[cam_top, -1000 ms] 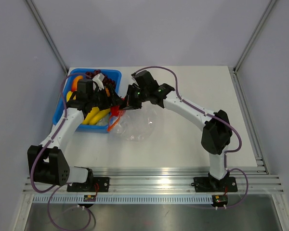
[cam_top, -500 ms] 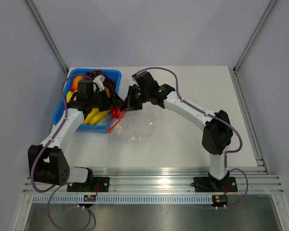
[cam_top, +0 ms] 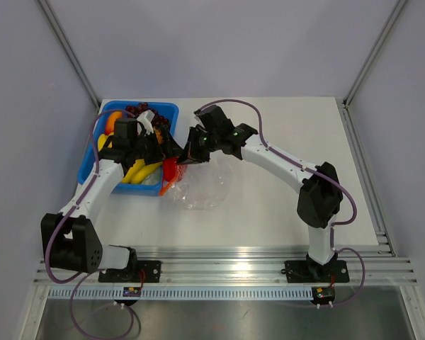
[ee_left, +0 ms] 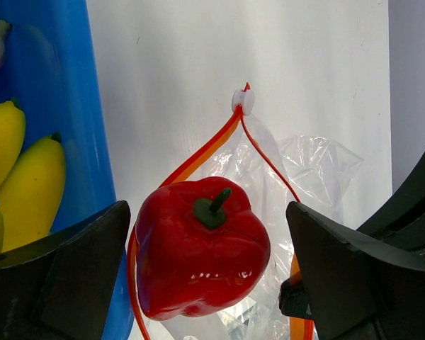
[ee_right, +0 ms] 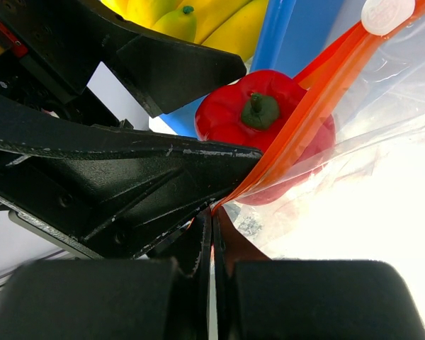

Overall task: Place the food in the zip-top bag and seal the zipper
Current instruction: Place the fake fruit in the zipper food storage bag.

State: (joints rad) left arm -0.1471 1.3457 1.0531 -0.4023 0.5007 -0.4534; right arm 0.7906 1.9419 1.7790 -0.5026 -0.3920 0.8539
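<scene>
A glossy red toy pepper [ee_left: 202, 248] sits in the mouth of the clear zip-top bag [ee_left: 312, 163], inside the loop of its red-orange zipper [ee_left: 205, 152]. My left gripper [ee_left: 207, 212] is open, its fingers wide on either side of the pepper and not touching it. My right gripper [ee_right: 214, 219] is shut on the zipper strip [ee_right: 319, 99] and holds the mouth up. From above, the pepper [cam_top: 168, 170] lies at the bag's [cam_top: 202, 188] left edge, between the left gripper [cam_top: 166, 152] and the right gripper [cam_top: 186, 154]. Yellow toy bananas [cam_top: 138, 170] lie in the tray.
The blue tray [cam_top: 92, 156] stands at the back left, touching the bag's mouth, with bananas [ee_left: 25, 177], an orange piece [cam_top: 112, 122] and dark red pieces [cam_top: 136, 109] in it. The zipper's white slider [ee_left: 243, 101] is at the strip's far end. Purple cables run along both arms.
The red pepper has moved slightly down and left into the bag's mouth. Both arms have hardly moved.
</scene>
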